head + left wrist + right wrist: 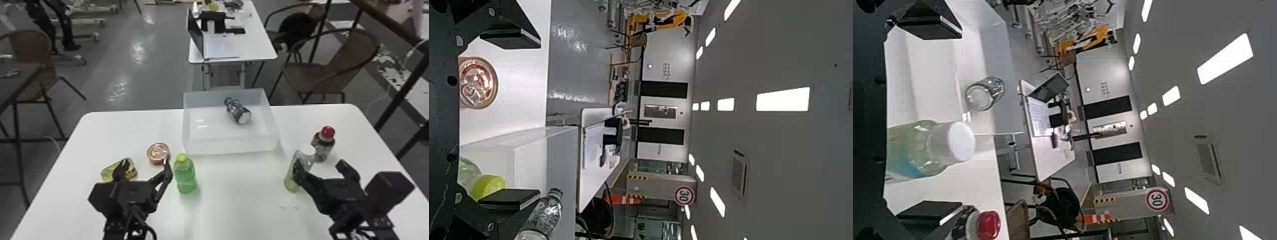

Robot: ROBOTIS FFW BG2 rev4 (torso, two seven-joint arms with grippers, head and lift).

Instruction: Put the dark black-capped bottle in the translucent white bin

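- Left gripper [146,162]: located at the near left, above the table [239,198]. Fingers are spread, with a wide gap.
- Right gripper [319,164]: located at the near right. Fingers are spread; the right wrist view shows the white-capped bottle [923,150] in line with the gap. Contact with this bottle cannot be determined.
- Dark black-capped bottle [237,110]: lies on its side inside the translucent white bin [229,146], right of the bin's centre. Cap points far and left; base points near and right.
- Translucent white bin: positioned at the far edge of the table, near its middle.
- Green bottle [185,176]: upright, just right of the left gripper.
- Round can [158,153]: left of the bin, far side of the left gripper.
- Yellow-green item [109,172]: near left of the can, partly hidden by a finger.
- Red-capped bottle [322,146]: upright, beyond and right of the white-capped bottle.
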